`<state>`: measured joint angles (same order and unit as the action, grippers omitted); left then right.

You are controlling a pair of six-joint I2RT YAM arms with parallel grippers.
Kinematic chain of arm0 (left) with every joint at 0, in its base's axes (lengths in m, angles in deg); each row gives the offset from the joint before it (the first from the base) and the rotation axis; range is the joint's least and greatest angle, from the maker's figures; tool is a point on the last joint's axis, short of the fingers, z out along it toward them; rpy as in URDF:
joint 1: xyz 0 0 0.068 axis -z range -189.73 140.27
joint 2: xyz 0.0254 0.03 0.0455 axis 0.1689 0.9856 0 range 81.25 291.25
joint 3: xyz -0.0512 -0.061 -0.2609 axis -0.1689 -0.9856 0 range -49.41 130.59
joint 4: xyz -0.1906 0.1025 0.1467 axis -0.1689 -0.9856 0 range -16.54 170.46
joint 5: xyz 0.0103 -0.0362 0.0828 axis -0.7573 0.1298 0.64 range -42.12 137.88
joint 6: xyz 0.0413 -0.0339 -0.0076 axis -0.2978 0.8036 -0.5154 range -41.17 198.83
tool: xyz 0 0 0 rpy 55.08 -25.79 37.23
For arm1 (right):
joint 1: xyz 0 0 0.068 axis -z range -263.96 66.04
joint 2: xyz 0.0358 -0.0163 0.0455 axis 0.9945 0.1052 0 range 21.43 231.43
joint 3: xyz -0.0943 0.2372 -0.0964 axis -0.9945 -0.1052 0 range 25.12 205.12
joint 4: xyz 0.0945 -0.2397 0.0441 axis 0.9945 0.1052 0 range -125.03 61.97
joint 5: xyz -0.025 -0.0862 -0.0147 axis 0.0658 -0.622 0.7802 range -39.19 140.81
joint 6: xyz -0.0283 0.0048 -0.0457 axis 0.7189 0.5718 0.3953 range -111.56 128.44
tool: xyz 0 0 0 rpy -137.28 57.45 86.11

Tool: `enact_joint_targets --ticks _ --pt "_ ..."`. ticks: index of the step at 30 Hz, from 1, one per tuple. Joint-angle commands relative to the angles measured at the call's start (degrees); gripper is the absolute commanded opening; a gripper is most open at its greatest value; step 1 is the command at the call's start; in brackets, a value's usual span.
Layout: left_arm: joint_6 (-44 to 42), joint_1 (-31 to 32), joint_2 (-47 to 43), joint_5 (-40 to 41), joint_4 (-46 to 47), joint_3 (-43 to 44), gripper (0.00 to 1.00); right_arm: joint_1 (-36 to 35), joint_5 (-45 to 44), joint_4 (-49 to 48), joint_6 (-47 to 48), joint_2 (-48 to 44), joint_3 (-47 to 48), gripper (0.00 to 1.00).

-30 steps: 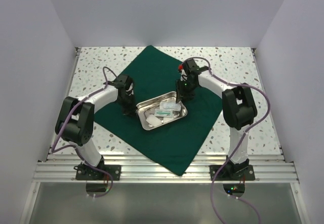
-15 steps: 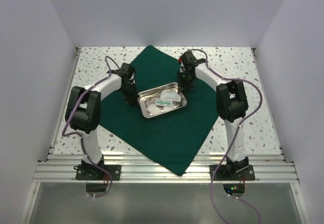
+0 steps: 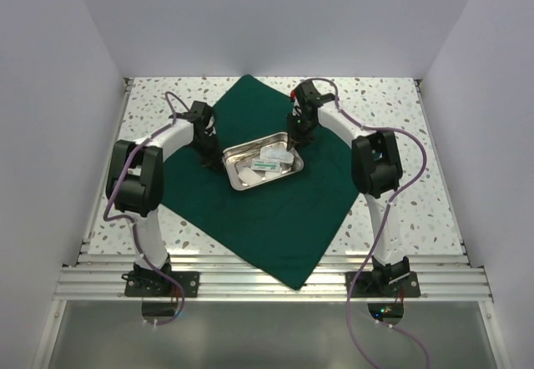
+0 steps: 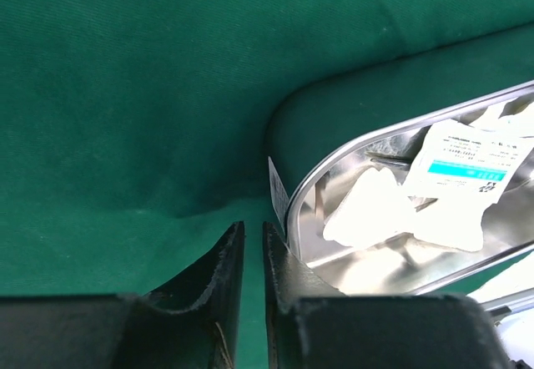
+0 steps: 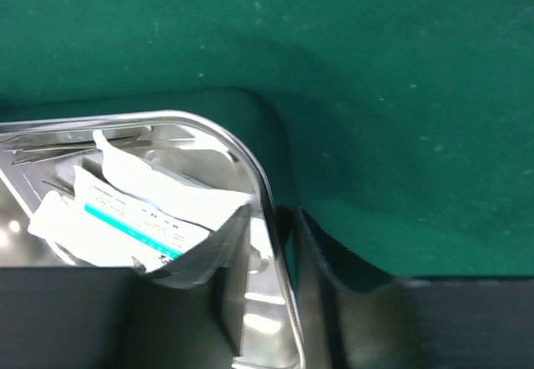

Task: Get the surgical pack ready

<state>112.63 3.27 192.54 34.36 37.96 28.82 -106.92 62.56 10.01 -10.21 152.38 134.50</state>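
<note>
Drape (image 3: 275, 219) spread flat as a diamond on table (image 3: 400, 194), near corner at the front rail. Steel tray (image 3: 236, 184) at its centre, bare cloth all round. Left gripper (image 4: 250, 244): jaws a slit apart, empty, just beside the tray's left rim. Right gripper (image 5: 271, 235): jaws open astride the tray's right rim.

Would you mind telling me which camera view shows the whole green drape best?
The top external view: the drape lies spread as a full diamond under the tray. Each wrist view shows only a patch of it beside a tray corner.
</note>
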Motion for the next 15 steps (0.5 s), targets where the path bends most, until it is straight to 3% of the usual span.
enact_joint_targets --ticks 1,2,9,15 --pt "-1.4 -1.0 -0.4 -2.0 2.0 2.0 0.19 -1.3 2.8 0.5 -0.8 -0.3 1.9 0.33" --pt "-1.3 -1.1 -0.5 -2.0 2.0 1.9 0.2 -1.3 2.1 0.8 -0.6 -0.3 2.2 0.41" --pt "-1.6 -1.6 -2.9 -1.3 2.1 -0.4 0.31 -1.2 -1.0 3.4 0.9 -0.8 5.7 0.67" --pt "-2.4 -2.9 -7.2 1.1 1.5 -3.6 0.43 -1.0 -5.2 5.5 2.2 -5.1 6.5 0.85"
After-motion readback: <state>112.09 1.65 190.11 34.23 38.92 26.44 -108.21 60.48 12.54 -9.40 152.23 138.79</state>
